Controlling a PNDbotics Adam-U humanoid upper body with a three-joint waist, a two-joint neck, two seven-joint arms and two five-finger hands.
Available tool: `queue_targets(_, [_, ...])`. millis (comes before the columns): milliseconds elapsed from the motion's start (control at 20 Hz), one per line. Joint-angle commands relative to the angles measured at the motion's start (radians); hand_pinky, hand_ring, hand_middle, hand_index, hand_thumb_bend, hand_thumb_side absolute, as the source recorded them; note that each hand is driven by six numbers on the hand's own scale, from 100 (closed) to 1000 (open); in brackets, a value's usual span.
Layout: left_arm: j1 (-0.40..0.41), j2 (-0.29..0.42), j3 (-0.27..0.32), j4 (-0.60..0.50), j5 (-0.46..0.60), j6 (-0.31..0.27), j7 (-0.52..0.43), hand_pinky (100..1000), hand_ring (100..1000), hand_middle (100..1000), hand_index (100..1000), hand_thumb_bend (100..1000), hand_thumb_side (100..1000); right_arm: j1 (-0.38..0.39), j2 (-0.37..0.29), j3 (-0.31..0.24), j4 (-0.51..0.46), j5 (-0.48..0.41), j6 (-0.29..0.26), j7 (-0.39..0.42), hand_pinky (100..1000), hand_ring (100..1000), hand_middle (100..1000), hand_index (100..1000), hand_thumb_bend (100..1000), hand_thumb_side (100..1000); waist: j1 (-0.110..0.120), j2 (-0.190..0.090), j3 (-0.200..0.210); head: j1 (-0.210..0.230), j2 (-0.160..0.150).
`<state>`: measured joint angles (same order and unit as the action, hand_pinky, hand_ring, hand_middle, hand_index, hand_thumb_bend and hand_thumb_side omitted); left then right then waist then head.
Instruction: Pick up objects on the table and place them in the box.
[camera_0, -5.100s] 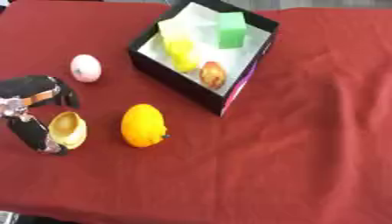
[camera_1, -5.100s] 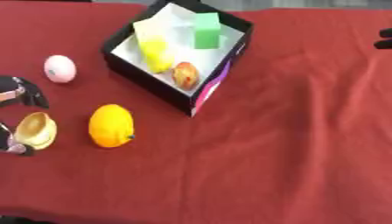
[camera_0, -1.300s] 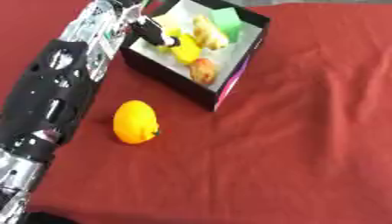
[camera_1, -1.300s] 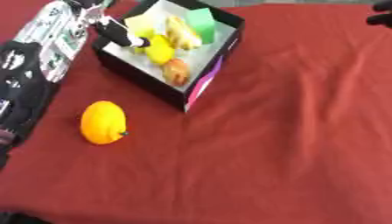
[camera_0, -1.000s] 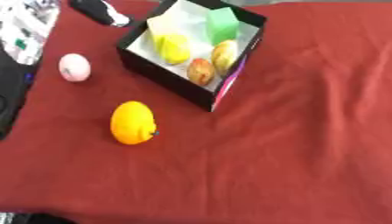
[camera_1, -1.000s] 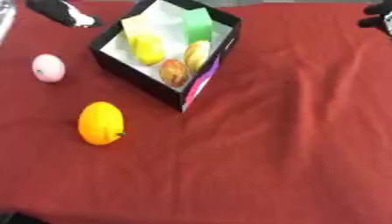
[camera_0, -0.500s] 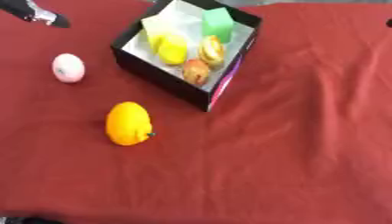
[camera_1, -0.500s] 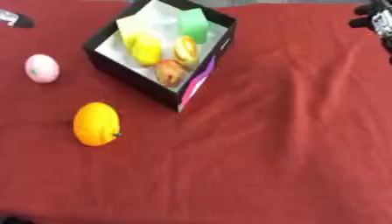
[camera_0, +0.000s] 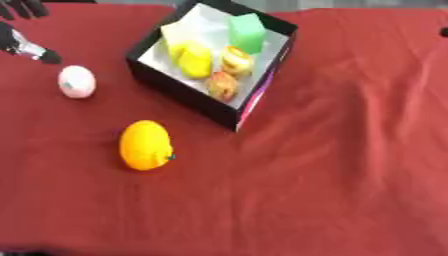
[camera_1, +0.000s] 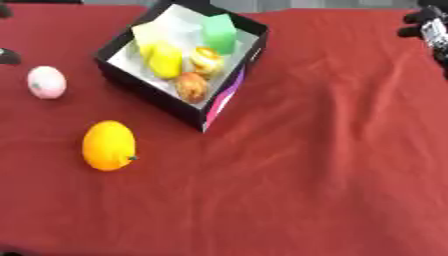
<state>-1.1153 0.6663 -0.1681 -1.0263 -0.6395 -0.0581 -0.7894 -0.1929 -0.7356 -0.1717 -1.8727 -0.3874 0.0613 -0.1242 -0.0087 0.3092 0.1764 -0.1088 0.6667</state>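
I see my left hand (camera_0: 19, 30) up in the far left corner. I cannot tell how its fingers are set. A smooth pink egg shape (camera_0: 76, 81) lies just below its fingertips. A round orange fruit (camera_0: 146, 145) sits nearer me on the soft red cloth (camera_0: 332, 165). The black box (camera_0: 188, 92) holds a green block (camera_0: 246, 32) and yellow things. My right hand (camera_1: 429, 25) shows at the far right edge; its fingers I cannot tell.

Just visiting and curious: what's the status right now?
Left hand upper left, holding nothing; right hand far right. Orange fruit and pink egg-shaped ball lie outside the black cardboard box. Nothing blocks them.
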Motion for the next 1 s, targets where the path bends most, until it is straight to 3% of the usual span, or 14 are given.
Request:
queue_targets(50, [-0.013, 0.045, -0.008, 0.005, 0.007, -0.019, -0.041, 829, 829, 772, 809, 729, 388, -0.006, -0.04, -0.013, -0.019, 0.006, -0.003, -0.003, 976, 737, 699, 838, 100, 520, 0.001, -0.022, 0.0, -0.004, -0.02])
queue_targets(700, [-0.033, -0.002, -0.027, 0.072, -0.017, -0.056, -0.085, 823, 826, 778, 802, 718, 328, -0.005, -0.034, -0.008, -0.017, 0.02, 0.002, -0.005, 975, 738, 699, 838, 100, 517, 0.002, -0.018, -0.009, 0.01, -0.014])
queue_targets(1000, [-0.04, -0.018, -0.049, 0.098, -0.117, -0.071, -0.083, 830, 839, 792, 824, 748, 270, -0.005, -0.03, -0.008, -0.016, 0.024, 0.004, -0.005, 975, 737, 699, 837, 100, 517, 0.003, -0.015, -0.012, 0.026, -0.012])
